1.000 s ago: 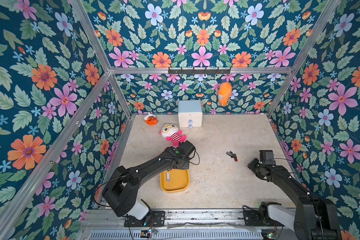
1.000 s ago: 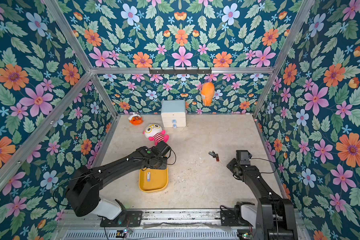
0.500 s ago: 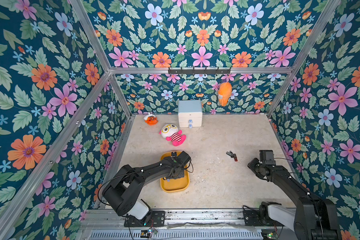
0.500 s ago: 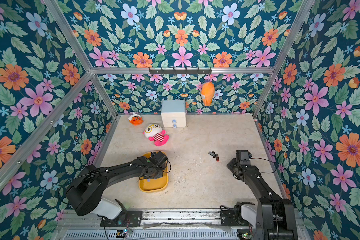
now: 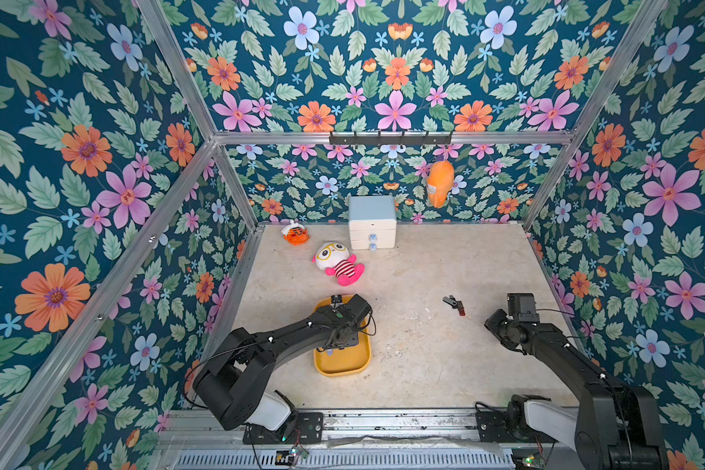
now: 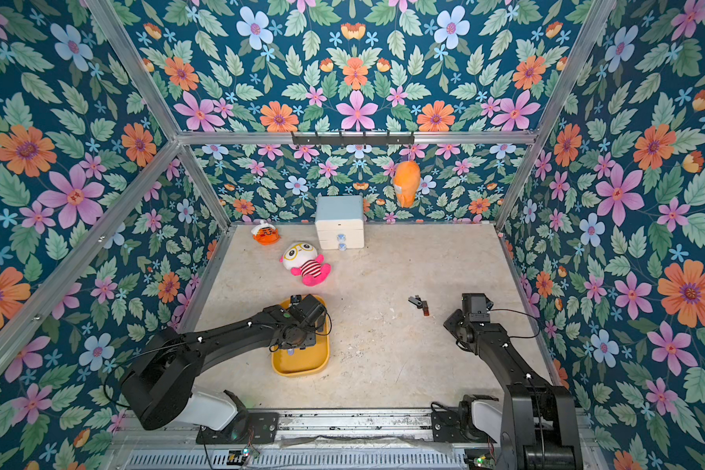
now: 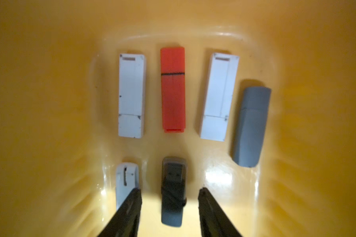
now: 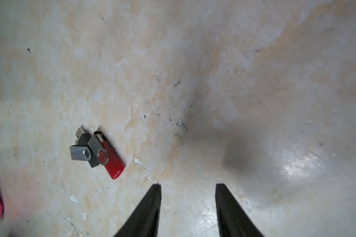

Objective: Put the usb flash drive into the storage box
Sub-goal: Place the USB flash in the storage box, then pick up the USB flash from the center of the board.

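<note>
Since a second ago the left arm has dropped from above the far end of the box down into it, and its jaws, then pinched shut, have parted. Between them lies the dark grey USB flash drive [image 7: 173,190], plug under a see-through cap, flat on the floor of the shallow yellow plastic storage box [image 7: 49,102]. A gap shows on either side of it, so the left gripper [image 7: 169,189] stands partly open and holds nothing.

Five more sticks lie in the box: a flat white stick [image 7: 132,96] and its twin [image 7: 219,96], an orange-red capped stick [image 7: 173,90], a rounded grey stick [image 7: 251,127], and a small white stick [image 7: 125,178] just beside the newcomer. One finger [image 7: 132,205] overlaps that small white stick; whether it touches I cannot tell.

The release looks done, so the withdrawal should go straight up, jaws kept apart and unturned, lest a finger drag either stick.

Well apart from the box, towards the right arm, a black and a red swivel drive [image 8: 97,151] lie touching on the beige tabletop [image 8: 234,61]. The right gripper [image 8: 188,184] hovers near them, moderately open and empty. They want separate grasps.
</note>
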Controlling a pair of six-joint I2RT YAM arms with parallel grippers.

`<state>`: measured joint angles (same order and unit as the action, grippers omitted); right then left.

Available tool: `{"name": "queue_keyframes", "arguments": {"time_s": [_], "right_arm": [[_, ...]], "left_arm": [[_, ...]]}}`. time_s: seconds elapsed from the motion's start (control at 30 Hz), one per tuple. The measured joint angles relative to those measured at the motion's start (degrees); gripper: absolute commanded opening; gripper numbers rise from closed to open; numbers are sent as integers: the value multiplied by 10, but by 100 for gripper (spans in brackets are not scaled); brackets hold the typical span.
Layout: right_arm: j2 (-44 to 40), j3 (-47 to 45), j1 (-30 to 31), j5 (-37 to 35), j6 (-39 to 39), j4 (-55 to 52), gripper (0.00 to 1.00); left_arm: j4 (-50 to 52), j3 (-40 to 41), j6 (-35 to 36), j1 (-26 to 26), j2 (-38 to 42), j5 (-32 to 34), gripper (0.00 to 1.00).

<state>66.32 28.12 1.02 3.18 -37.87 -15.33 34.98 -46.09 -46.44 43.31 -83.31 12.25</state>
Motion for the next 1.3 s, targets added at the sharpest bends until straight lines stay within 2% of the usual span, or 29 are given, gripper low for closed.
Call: {"name": "queue_keyframes", "arguments": {"time_s": [0.3, 0.47, 0.53, 0.83, 1.03, 1.3], "right_arm": [[11, 28, 4, 8, 7, -16, 51], [25, 86, 75, 4, 31, -55, 54], [47, 118, 96, 2, 41, -69, 54], [172, 219, 113, -6, 80, -143, 56], [216, 258, 124, -9, 108, -175, 56], [285, 313, 141, -27, 140, -211, 54]], "left_arm": [[72, -92, 24, 3, 92, -4, 57], [112, -121, 56, 2, 140, -2, 58], [125, -121, 66, -1, 154, -2, 59], [144, -79, 104, -6, 197, -5, 60], [127, -41, 108, -6, 214, -26, 60], [102, -30, 121, -6, 245, -62, 60]]}}
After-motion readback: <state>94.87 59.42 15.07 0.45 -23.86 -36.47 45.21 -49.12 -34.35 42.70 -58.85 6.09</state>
